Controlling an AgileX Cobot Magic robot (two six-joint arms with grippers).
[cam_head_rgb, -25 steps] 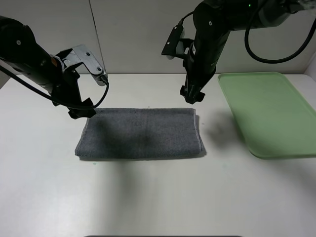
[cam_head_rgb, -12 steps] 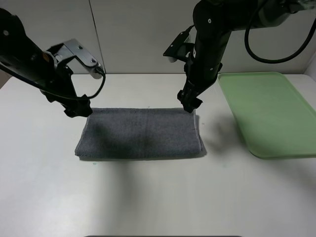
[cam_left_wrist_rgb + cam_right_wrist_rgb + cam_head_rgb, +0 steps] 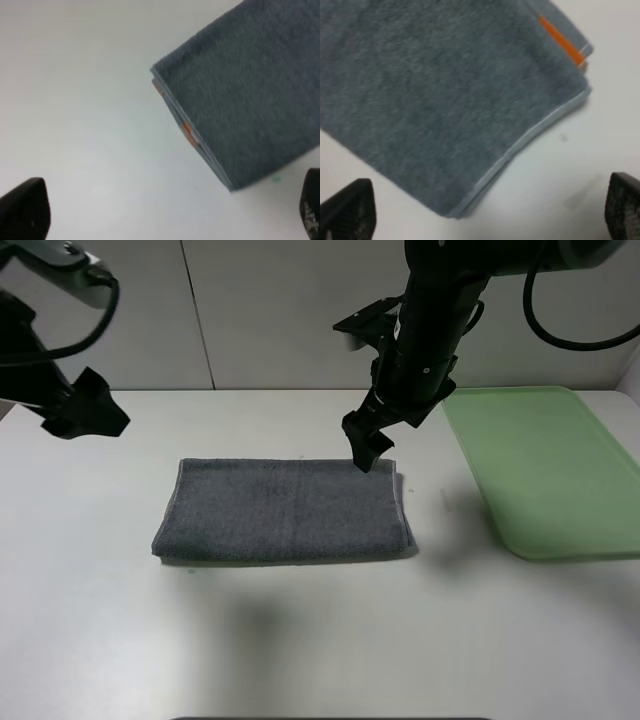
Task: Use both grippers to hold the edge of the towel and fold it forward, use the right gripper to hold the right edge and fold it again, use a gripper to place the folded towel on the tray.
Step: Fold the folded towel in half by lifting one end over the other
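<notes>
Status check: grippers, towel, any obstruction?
Left gripper open, clear left of towel. Right gripper open, above its far-right corner. Towel folded once, flat. Nothing blocks tray.

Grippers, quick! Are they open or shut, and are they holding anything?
Left gripper: open, holding nothing.
Right gripper: open, holding nothing.

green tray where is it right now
In the exterior high view the green tray lies on the right side of the table, to the right of the folded grey towel and not touching it.
</notes>
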